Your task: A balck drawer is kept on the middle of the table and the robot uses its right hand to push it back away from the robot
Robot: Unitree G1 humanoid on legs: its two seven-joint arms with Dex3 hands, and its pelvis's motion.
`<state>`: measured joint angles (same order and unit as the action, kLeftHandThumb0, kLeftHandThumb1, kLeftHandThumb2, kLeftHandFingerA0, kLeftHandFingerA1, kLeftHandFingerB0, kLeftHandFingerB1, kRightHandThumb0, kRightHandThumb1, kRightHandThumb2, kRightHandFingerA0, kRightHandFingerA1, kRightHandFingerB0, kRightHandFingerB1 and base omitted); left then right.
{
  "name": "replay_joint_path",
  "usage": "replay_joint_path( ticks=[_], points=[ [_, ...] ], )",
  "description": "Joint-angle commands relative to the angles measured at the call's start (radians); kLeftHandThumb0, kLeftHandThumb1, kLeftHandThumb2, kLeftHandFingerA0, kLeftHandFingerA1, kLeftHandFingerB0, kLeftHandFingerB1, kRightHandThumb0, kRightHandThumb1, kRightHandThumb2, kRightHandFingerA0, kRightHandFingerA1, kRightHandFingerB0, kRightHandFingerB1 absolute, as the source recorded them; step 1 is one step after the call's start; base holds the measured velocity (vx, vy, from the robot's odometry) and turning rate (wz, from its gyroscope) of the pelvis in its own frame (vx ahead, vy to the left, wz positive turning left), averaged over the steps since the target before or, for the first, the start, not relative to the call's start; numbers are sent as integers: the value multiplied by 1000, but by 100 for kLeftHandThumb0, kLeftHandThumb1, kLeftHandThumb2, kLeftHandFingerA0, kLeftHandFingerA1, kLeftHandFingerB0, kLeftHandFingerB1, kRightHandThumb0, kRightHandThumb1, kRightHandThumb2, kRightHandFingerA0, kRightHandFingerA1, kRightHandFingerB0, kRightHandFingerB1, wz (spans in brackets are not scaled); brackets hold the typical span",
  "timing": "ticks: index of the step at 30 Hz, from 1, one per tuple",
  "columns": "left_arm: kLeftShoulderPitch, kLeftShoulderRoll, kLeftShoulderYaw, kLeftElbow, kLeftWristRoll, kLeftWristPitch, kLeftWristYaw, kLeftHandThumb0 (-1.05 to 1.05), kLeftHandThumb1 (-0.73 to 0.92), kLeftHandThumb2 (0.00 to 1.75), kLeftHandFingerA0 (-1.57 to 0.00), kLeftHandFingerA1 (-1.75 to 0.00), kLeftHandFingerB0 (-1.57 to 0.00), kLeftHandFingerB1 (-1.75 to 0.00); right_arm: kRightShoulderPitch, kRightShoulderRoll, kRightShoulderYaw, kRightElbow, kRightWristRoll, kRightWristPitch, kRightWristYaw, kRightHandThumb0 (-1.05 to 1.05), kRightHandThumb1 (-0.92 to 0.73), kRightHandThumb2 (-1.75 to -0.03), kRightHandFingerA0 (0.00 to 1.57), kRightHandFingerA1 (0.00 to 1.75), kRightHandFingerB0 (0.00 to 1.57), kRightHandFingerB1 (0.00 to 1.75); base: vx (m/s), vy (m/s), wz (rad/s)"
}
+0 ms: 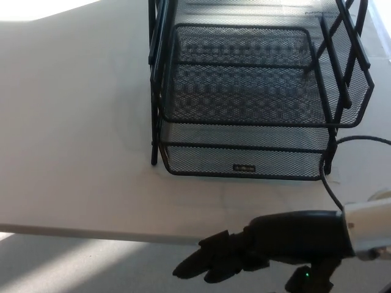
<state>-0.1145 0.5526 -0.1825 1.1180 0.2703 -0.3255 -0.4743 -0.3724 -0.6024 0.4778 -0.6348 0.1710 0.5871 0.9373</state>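
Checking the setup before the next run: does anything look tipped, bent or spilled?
Nothing stands out. The black mesh drawer unit stands upright on the table, its trays level. The right hand hangs clear of it, past the table's near edge.

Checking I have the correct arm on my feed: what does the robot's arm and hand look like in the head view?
Only the right arm shows. The right hand is matte black with thick, blunt fingers, joined to a black wrist section. Behind it sits a silver-white forearm shell. A thin black cable loops above the arm, and a small green light glows beneath the wrist.
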Motion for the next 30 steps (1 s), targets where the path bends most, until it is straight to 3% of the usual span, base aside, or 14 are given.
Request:
replay_joint_path(
  ticks=[1,4,5,9,10,17,18,19,20,21,24,25,29,30],
  points=[
    [2,30,12,12,-11,-11,-18,-68,80,64,-23,-30,-20,-27,419,-170,-463,-377,98,-196,93,-74,-69,-101,0,22,4,25,0,0,0],
    [3,27,19,16,-20,-13,-23,-69,80,65,-23,-30,-20,-28,529,-153,-552,-325,71,-236,91,-75,-70,-103,0,22,4,24,0,0,0],
    [2,26,18,14,-19,-8,-22,-68,81,65,-23,-30,-22,-28,598,-141,-596,-236,31,-283,73,-72,-87,-67,4,24,6,22,0,0,0],
    [2,26,19,16,-20,-16,-25,-66,82,65,-23,-30,-21,-28,716,-78,-654,2,-18,-385,-16,-75,-76,-72,6,22,9,22,0,0,0],
    [1,24,19,18,-21,-14,-24,-68,81,65,-23,-30,-21,-28,751,-50,-671,100,-38,-414,-66,-83,-72,-103,4,23,13,27,0,0,0],
    [0,23,21,20,-23,-15,-22,-68,81,65,-24,-30,-22,-29,806,56,-737,416,-60,-435,-242,-81,-67,-99,2,35,7,37,0,0,0],
    [1,25,22,22,-23,-16,-22,-68,81,65,-23,-30,-21,-29,796,58,-719,504,-102,-412,-313,-35,-50,-106,0,48,0,46,0,0,0],
    [3,27,22,22,-24,-17,-24,-68,81,65,-22,-30,-21,-28,781,48,-689,595,-153,-406,-375,-73,-64,-99,0,38,15,44,0,0,0],
    [3,28,22,22,-24,-18,-26,-68,81,65,-22,-30,-21,-28,766,36,-660,664,-193,-411,-416,-73,-64,-99,0,38,15,44,0,0,0],
    [3,28,21,24,-23,-18,-25,-68,80,65,-22,-30,-20,-28,755,32,-648,698,-205,-401,-430,-73,-79,-66,10,22,17,27,0,0,0],
    [1,27,21,27,-22,-15,-22,-67,81,65,-22,-30,-19,-28,706,38,-616,853,-207,-388,-463,-74,-66,-94,6,31,12,40,0,0,0],
    [3,27,19,24,-19,-14,-19,-67,81,65,-22,-30,-19,-28,697,37,-607,887,-211,-397,-467,-69,-82,-64,9,25,19,28,0,0,0],
    [1,25,13,23,-11,-9,-7,-67,81,65,-22,-30,-20,-28,637,55,-571,1119,-209,-463,-488,-66,-82,-65,13,23,17,27,0,0,0],
    [-1,24,14,25,-11,-3,-6,-68,80,65,-22,-29,-19,-28,619,68,-572,1190,-193,-479,-477,-67,-67,-93,5,33,7,33,0,0,0]
  ],
)
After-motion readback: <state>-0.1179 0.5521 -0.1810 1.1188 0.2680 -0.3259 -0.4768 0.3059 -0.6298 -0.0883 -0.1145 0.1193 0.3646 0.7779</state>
